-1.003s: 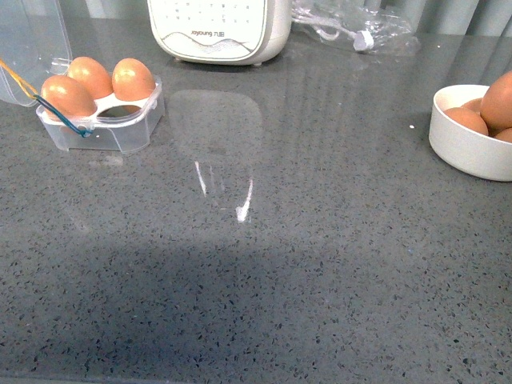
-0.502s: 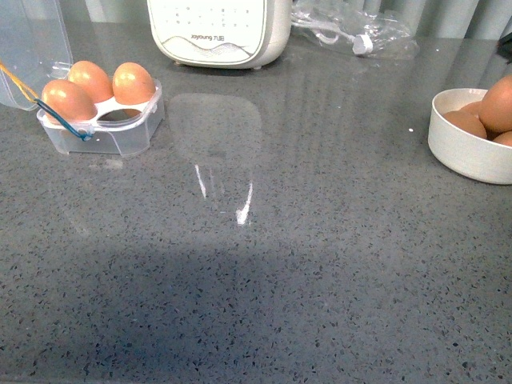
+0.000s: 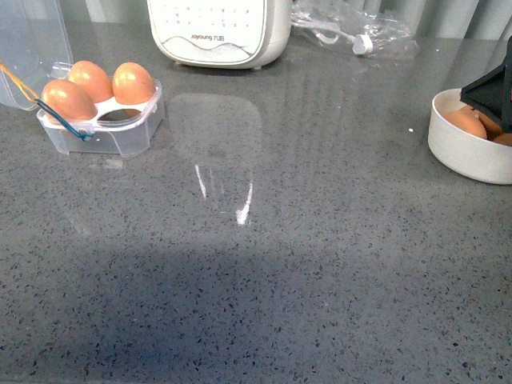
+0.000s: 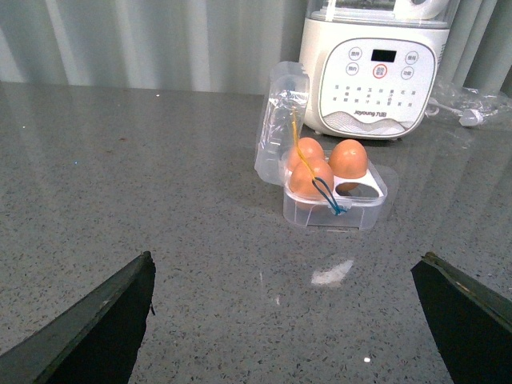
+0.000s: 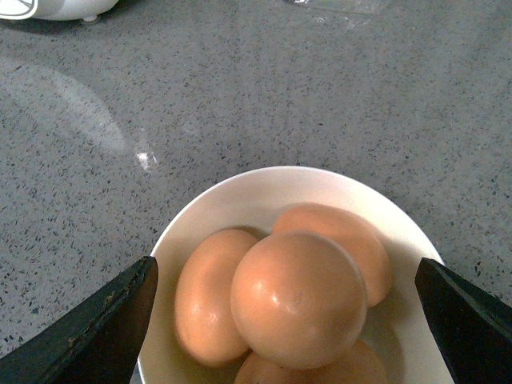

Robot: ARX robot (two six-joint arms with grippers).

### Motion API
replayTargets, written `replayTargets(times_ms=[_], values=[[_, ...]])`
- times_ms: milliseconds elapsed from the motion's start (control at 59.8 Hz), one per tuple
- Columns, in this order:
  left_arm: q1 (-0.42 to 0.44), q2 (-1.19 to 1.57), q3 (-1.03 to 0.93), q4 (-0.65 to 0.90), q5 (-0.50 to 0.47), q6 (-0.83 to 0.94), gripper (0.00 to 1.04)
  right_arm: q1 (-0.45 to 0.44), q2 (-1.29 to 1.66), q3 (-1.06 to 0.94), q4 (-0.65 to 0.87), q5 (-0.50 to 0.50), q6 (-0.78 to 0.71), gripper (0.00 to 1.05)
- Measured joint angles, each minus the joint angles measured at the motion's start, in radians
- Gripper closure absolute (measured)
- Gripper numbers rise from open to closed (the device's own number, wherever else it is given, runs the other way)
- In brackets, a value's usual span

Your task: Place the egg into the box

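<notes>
The box (image 3: 104, 120) is a clear four-cell case at the far left of the grey counter, lid open. It holds three brown eggs, and its near right cell is empty. In the left wrist view the box (image 4: 336, 204) lies well ahead of my open left gripper (image 4: 284, 272), which holds nothing. A white bowl (image 3: 464, 152) at the right edge holds several brown eggs. My right gripper (image 3: 494, 90) hangs over it. In the right wrist view the topmost egg (image 5: 298, 298) sits between the open fingers of my right gripper (image 5: 286, 268), untouched, above the bowl's rim (image 5: 264, 180).
A white kitchen appliance (image 3: 218, 28) stands at the back, with crumpled clear plastic (image 3: 360, 32) to its right. The box's raised clear lid (image 3: 28, 40) stands at the far left. Bare grey counter stretches between box and bowl.
My right gripper has come into the front view at the right edge, over the bowl, and now hides the topmost egg there. The box and its eggs have not moved.
</notes>
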Motion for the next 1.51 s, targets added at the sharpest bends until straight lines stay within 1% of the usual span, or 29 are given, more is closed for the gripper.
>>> replayTargets(times_ms=[134,251,401,468,518,702,870,1120,1187,1271,1338,1405,1505], values=[[0.0,0.0,0.0,0.0,0.0,0.0,0.07,-0.002,0.0,-0.014,0.004,-0.005,-0.001,0.08],[0.0,0.0,0.0,0.0,0.0,0.0,0.07,-0.007,0.0,-0.026,0.009,-0.009,-0.003,0.29],[0.0,0.0,0.0,0.0,0.0,0.0,0.07,-0.01,-0.007,-0.038,0.011,-0.012,-0.008,0.49],[0.0,0.0,0.0,0.0,0.0,0.0,0.07,-0.011,-0.018,-0.04,0.013,-0.011,-0.015,0.62],[0.0,0.0,0.0,0.0,0.0,0.0,0.07,-0.012,-0.032,-0.043,0.013,-0.013,-0.018,0.66],[0.0,0.0,0.0,0.0,0.0,0.0,0.07,0.005,-0.107,-0.053,0.009,-0.007,-0.029,0.66],[0.0,0.0,0.0,0.0,0.0,0.0,0.07,0.064,-0.197,-0.053,0.003,0.01,-0.034,0.66],[0.0,0.0,0.0,0.0,0.0,0.0,0.07,0.235,-0.202,0.012,0.0,0.017,-0.006,0.66],[0.0,0.0,0.0,0.0,0.0,0.0,0.07,0.293,-0.161,0.055,0.011,-0.009,0.032,0.66],[0.0,0.0,0.0,0.0,0.0,0.0,0.07,0.376,-0.066,0.133,0.024,-0.009,0.108,0.66],[0.0,0.0,0.0,0.0,0.0,0.0,0.07,0.417,-0.013,0.165,0.026,-0.012,0.14,0.66],[0.0,0.0,0.0,0.0,0.0,0.0,0.07,0.451,0.034,0.198,0.03,-0.052,0.182,0.66],[0.0,0.0,0.0,0.0,0.0,0.0,0.07,0.493,0.101,0.247,0.041,-0.076,0.231,0.66]])
